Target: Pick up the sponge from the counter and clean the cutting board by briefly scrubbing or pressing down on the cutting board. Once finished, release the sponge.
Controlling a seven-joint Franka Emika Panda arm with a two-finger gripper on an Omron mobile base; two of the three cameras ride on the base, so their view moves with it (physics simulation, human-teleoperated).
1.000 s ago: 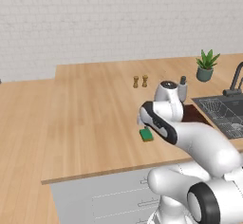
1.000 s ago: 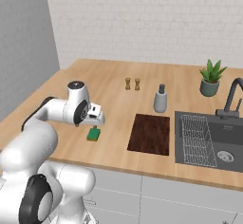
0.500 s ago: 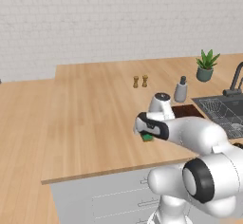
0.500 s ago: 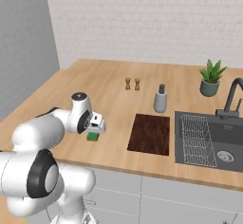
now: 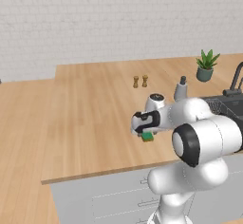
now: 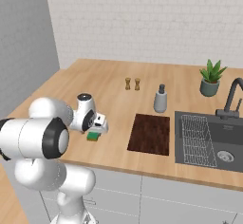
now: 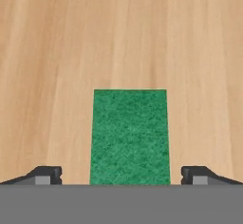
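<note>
While one wood-plank desk point(image 6: 118, 76) carries everything, its near edge stands over grey drawers whose bar handles are partly covered by the robot's body in both base views. One dark sink basin point(image 6: 209, 140) sits at the right, cut off by the frame edge in the left base view, with one dark faucet point(image 6: 231, 99) behind it. One reddish-brown cutting board point(image 6: 151, 134) lies just left of the sink, well apart from the sponge; in the left base view the arm hides it. One potted plant point(image 6: 210, 78) stands at the back right. One grey bottle point(image 6: 161, 99) stands behind the board. Two small brown shakers point(image 6: 132, 84) stand side by side farther back, too small to tell apart. One sponge point(image 7: 129, 137) lies flat on the bare desk near the front edge, green side up; its yellow-tan underside shows as a thin line in the right base view. One tool point(image 7: 121, 175) hangs right over the sponge, spread wide, one tip on each side of it and neither touching it. In the hand view the sponge's near end is cut off at the bottom, so the tips' height above the desk is perhaps low, but hard to judge.
</note>
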